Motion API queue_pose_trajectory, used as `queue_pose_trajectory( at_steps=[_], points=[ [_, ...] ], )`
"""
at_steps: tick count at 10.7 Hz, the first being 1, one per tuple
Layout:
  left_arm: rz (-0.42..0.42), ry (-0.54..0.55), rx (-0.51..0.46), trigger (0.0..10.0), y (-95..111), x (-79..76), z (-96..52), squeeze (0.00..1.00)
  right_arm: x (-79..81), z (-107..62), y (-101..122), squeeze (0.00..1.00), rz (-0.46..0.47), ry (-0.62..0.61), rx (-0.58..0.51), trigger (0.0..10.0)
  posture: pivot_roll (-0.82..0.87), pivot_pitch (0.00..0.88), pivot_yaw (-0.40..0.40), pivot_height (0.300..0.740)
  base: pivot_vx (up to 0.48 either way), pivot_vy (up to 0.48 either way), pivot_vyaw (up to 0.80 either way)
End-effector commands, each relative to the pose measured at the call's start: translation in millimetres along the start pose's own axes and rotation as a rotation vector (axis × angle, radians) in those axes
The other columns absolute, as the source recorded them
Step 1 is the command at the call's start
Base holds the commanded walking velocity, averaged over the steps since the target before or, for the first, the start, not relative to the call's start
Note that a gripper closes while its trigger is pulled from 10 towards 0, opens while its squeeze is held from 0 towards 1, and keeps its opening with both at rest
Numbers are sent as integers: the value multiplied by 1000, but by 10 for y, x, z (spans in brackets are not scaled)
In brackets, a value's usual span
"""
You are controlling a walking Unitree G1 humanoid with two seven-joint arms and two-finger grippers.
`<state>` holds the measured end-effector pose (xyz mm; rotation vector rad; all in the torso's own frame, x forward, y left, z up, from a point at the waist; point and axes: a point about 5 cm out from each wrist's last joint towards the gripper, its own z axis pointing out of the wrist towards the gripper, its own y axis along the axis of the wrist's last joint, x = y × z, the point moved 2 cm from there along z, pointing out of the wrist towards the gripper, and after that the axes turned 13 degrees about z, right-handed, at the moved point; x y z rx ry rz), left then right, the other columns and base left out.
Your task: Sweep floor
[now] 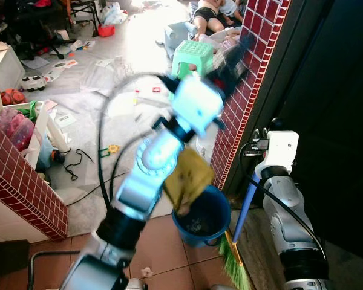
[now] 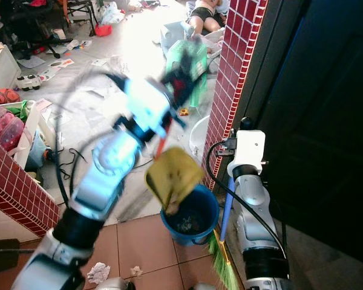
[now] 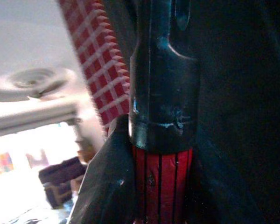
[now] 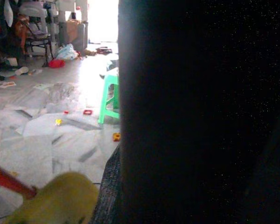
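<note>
While motion blur softens the head views, the parts below can be made out.
Dustpan: yellow, tilted, its lower edge over the mouth of the blue bucket.
Dustpan handle: red, ribbed, with a black end cap; in the left wrist view it lies between the two black fingers of the left gripper (closed on the handle, raised high beside the brick pillar).
Bucket: on the tiled floor at the foot of the red brick pillar, debris visible inside.
Broom: blue shaft and green bristles, leaning just beside the bucket, along the right arm.
Right gripper: jaw state cannot be told (its wrist view is mostly dark).
Floor litter: crumpled paper on the tiles near the bucket; papers and toys across the sunlit floor beyond.
Green stool: farther back, near a person lying on the floor.
</note>
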<state>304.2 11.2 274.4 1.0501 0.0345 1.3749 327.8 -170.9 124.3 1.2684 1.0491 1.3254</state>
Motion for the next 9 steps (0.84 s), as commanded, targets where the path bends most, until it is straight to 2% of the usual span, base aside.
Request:
queue_pose_trajectory(
  at_steps=[1, 2, 4, 5, 7, 8, 9],
  points=[
    [52, 62, -104, 10000, 211, 156, 94, 0, 29, 31, 44, 0, 2, 9, -20, 10000, -66, 0, 8, 740, 0, 0, 0],
    [1, 65, -81, 10000, 170, 160, 97, 0, 36, 37, 44, 0, 2, 12, -21, 10000, -63, 0, 8, 740, 0, 0, 0],
    [47, 90, -92, 10000, 183, 215, 85, 0, 46, 49, 44, 0, 3, 15, -24, 10000, -62, 0, 9, 740, 0, 0, 0],
    [3, 201, -66, 10000, 160, 425, 95, 0, 51, 51, 40, 0, 3, 16, -25, 10000, -62, 0, 9, 740, 0, 0, 0],
    [-23, 461, -44, 10000, 199, 1043, 99, 0, 46, 45, 25, 0, 2, 17, -21, 10000, -59, 0, 6, 740, 0, 0, 0],
    [12, 577, -30, 10000, 226, 1366, 43, 0, 49, 42, 11, 0, 0, 20, -16, 10000, -54, 0, 5, 740, 0, 0, 0],
    [121, 586, -2, 10000, 197, 1513, -23, 0, 58, 43, -3, 0, 2, 22, -12, 10000, -52, 0, 5, 740, 0, 0, 0]
  ],
)
